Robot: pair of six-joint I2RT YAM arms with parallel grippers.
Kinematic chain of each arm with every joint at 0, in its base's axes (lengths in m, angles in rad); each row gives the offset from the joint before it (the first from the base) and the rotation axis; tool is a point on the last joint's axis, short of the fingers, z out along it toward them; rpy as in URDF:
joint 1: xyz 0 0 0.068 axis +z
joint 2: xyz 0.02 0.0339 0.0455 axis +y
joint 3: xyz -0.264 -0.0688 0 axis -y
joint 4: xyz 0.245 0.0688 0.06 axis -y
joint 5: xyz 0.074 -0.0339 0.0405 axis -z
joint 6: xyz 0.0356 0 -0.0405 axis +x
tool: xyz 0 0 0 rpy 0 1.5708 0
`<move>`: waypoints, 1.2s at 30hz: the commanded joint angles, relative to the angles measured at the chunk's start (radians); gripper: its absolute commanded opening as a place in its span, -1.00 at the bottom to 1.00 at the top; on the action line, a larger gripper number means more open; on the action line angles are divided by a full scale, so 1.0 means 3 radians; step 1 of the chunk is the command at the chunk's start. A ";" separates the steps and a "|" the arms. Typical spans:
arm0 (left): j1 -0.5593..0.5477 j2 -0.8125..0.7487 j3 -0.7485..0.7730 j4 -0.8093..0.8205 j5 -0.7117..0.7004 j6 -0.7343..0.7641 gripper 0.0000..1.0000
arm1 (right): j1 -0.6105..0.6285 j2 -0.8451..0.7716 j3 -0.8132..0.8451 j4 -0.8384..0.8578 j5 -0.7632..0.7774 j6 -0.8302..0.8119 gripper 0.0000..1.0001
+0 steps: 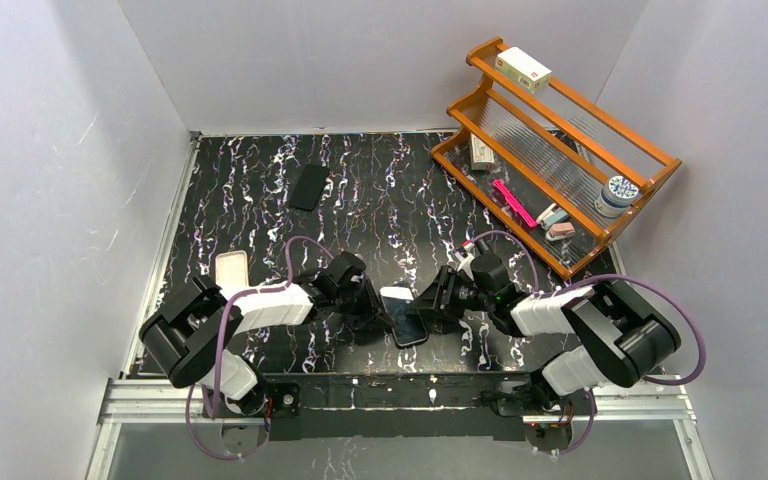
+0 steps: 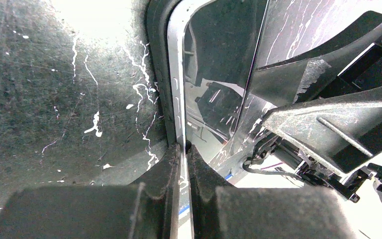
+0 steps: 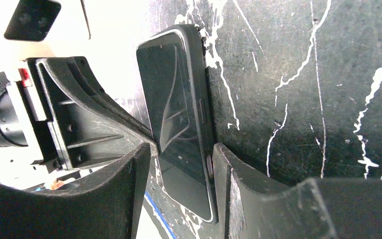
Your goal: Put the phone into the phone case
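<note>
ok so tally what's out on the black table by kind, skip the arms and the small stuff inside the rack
phone: 1
white case: 1
black flat piece (case or second phone, cannot tell): 1
wooden rack: 1
total: 4

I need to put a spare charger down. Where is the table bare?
Bare: the back middle, between the dark slab and the wooden rack; also the left back corner. Crowded: front middle, around the phone between left arm and right arm.
</note>
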 commanded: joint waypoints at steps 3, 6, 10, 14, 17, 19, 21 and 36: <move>-0.0094 0.0043 -0.0008 0.0032 -0.0056 0.0079 -0.88 | 0.0154 0.0025 -0.0069 0.1114 -0.0547 0.0566 0.11; -0.0092 -0.0036 0.0012 -0.0242 -0.0231 0.0227 -0.87 | 0.0154 0.0000 -0.0094 0.1137 -0.0572 0.0573 0.11; -0.0092 -0.0116 -0.0032 -0.0359 -0.0352 0.0294 -0.86 | 0.0154 -0.0006 -0.0183 0.1325 -0.0606 0.0677 0.11; -0.0094 -0.0120 -0.0116 -0.0267 -0.0311 0.0264 -0.84 | 0.0154 0.0005 -0.0226 0.1504 -0.0618 0.0715 0.11; -0.0092 -0.0173 -0.0152 -0.0231 -0.0320 0.0263 -0.80 | 0.0154 0.0071 -0.0228 0.1582 -0.0657 0.0741 0.11; -0.0093 -0.0205 -0.0150 -0.0252 -0.0335 0.0288 -0.79 | 0.0154 0.0130 -0.0225 0.1615 -0.0689 0.0750 0.11; -0.0093 -0.0231 -0.0157 -0.0253 -0.0345 0.0301 -0.78 | 0.0154 0.0191 -0.0227 0.1626 -0.0713 0.0745 0.11; -0.0095 -0.0210 -0.0191 -0.0053 -0.0280 0.0294 -0.77 | 0.0166 0.0521 -0.0201 0.1563 -0.0702 0.0644 -0.06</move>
